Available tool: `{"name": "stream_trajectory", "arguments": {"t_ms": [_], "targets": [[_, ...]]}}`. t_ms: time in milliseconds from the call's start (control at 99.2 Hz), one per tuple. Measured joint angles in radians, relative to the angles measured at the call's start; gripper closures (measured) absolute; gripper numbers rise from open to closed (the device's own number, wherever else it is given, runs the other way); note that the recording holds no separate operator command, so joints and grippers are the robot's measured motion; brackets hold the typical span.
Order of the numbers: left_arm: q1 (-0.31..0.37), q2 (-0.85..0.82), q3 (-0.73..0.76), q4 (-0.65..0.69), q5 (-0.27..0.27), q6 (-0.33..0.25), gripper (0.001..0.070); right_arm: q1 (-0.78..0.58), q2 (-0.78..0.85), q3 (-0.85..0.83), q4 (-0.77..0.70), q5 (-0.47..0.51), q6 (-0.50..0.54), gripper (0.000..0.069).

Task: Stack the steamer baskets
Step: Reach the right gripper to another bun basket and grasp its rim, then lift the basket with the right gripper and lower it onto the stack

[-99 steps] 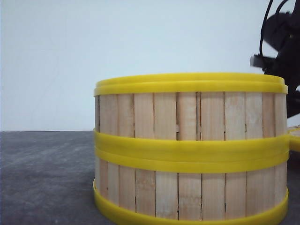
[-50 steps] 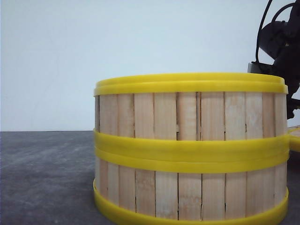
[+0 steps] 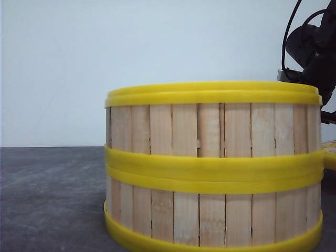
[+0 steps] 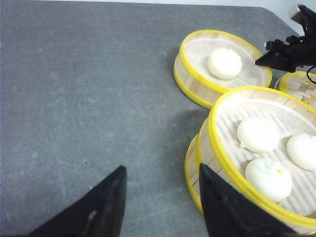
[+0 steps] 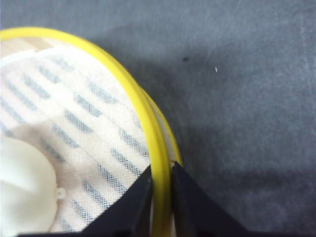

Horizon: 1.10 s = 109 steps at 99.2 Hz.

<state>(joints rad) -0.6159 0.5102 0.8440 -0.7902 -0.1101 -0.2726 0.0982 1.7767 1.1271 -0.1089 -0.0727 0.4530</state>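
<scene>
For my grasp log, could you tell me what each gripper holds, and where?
The right gripper pinches a steamer basket by its yellow rim; the left gripper is open, holding nothing.

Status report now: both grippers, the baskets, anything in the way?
Left gripper open, empty. Right gripper shut on basket rim. Two baskets stacked; another apart with one bun. Nothing blocking.
</scene>
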Motion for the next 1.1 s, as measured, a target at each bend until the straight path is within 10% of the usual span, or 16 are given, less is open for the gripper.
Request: {"name": "stream_trajectory", "arguments": {"t_ms": [635, 1099], "targets": [[0.0, 0.0, 0.0, 0.0, -0.025, 0.018, 0.0436, -0.003, -0.593, 0.071, -0.41, -0.316, -0.145, 0.0657], [0.0, 0.0, 0.0, -0.001, -0.025, 0.017, 0.0436, 0.151, -0.703, 0.066, -0.72, -0.319, -0.336, 0.0657]]}}
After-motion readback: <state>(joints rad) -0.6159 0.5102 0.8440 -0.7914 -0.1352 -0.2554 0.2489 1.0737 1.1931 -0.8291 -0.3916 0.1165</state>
